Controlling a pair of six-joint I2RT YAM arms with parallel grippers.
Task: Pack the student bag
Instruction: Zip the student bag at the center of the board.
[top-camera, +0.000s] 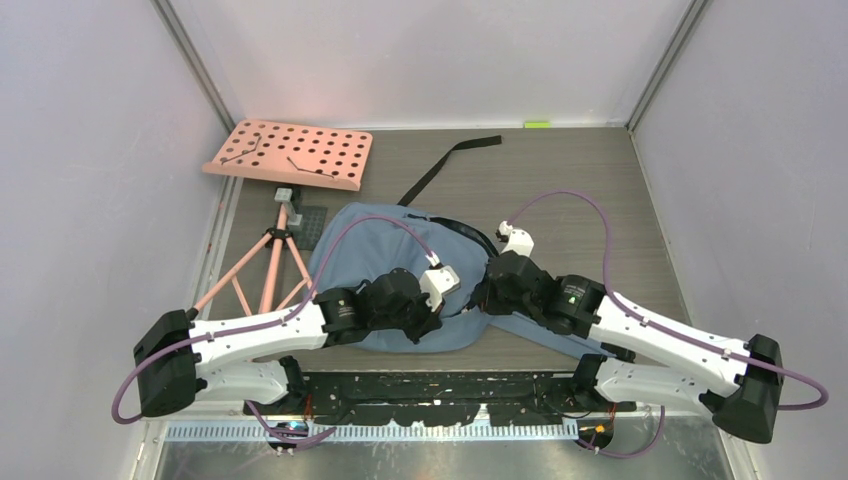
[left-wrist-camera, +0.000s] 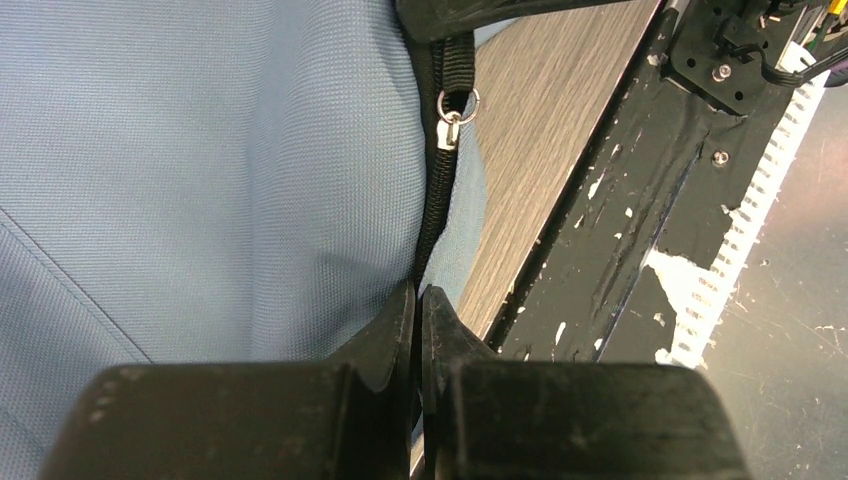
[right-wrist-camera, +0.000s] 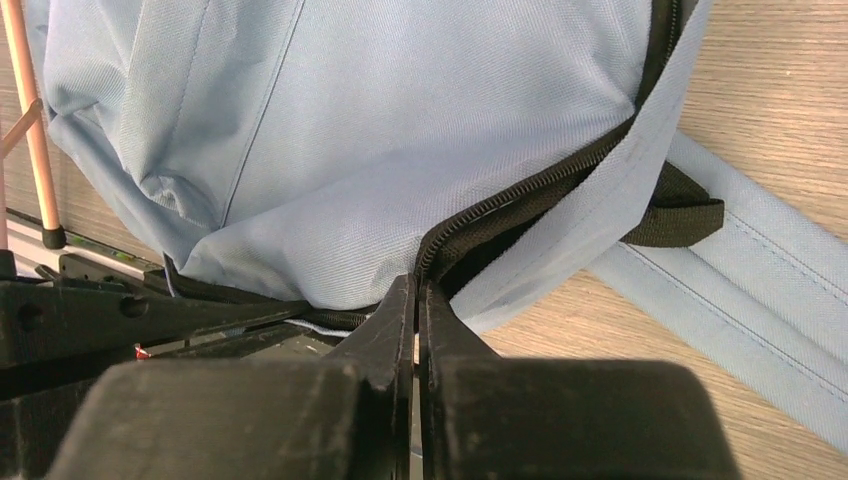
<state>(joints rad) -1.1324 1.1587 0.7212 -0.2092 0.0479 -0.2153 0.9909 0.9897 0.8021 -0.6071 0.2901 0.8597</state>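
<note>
The student bag (top-camera: 385, 235), a soft blue-grey backpack, lies in the middle of the table with both wrists over its near edge. My left gripper (left-wrist-camera: 418, 292) is shut, its tips pinching the bag (left-wrist-camera: 200, 170) right where the black zipper line runs into them. A silver ring pull (left-wrist-camera: 455, 108) hangs further up that zipper under black webbing. My right gripper (right-wrist-camera: 416, 284) is shut as well, nipping the open zipper edge of the bag (right-wrist-camera: 380, 130). A padded blue shoulder strap (right-wrist-camera: 760, 290) with a black webbing loop (right-wrist-camera: 680, 215) trails to the right.
A pink pegboard (top-camera: 290, 153) lies at the back left. A pink-legged tripod (top-camera: 270, 265) rests beside the bag's left side, one leg (right-wrist-camera: 28, 120) showing in the right wrist view. A black strap (top-camera: 450, 165) trails toward the back. A black mounting rail (top-camera: 430, 385) borders the near edge.
</note>
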